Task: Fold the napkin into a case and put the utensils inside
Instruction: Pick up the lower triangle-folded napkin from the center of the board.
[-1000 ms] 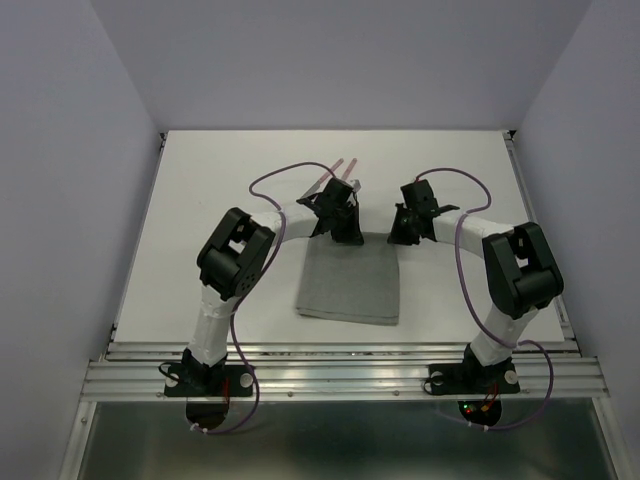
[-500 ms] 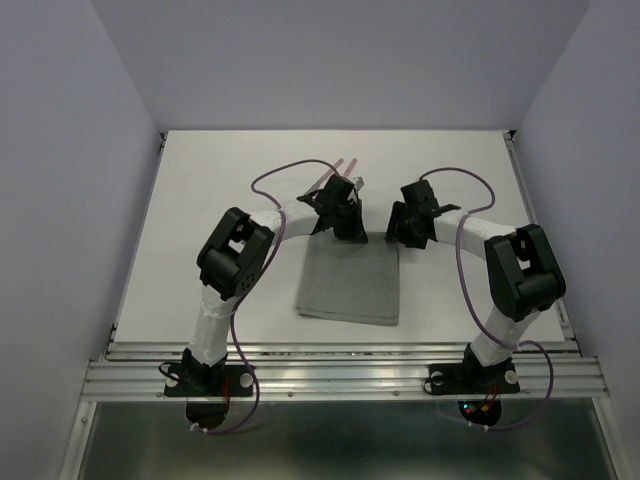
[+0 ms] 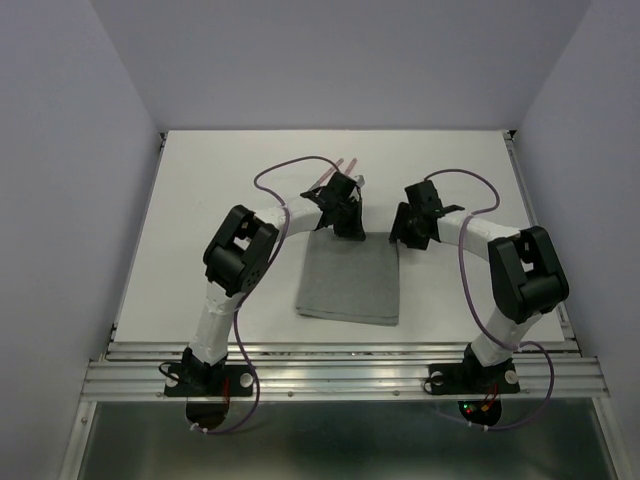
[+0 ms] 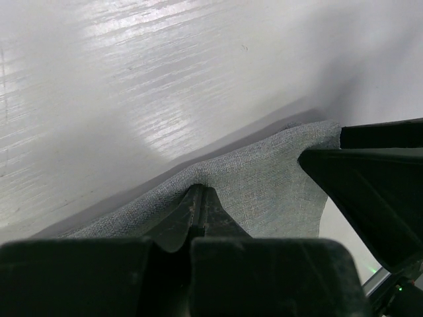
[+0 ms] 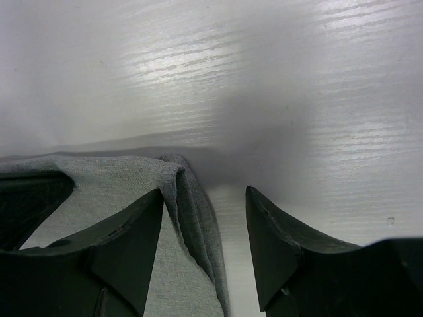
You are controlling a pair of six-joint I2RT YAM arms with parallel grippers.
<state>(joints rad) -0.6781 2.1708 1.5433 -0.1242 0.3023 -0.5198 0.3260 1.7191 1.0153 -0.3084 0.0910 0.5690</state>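
Observation:
The grey napkin (image 3: 350, 285) lies folded into a flat rectangle in the middle of the table. My left gripper (image 3: 347, 226) is at its far edge. In the left wrist view its jaws are pressed together (image 4: 200, 193) on a small pucker of the cloth (image 4: 264, 185). My right gripper (image 3: 406, 236) is open at the napkin's far right corner. Its tips (image 5: 203, 191) straddle the layered fold (image 5: 188, 198), one finger over cloth and the other over bare table. The utensils (image 3: 343, 166) show only as pinkish handles just beyond the left gripper.
The white table (image 3: 220, 190) has raised side rails and an aluminium frame (image 3: 340, 375) at the near edge. Purple cables (image 3: 285, 172) loop above both arms. In the left wrist view the right gripper's finger (image 4: 370, 191) stands close by at the right.
My right gripper has opened and let go of the napkin's far right corner. My left gripper has shifted slightly farther back and stays shut.

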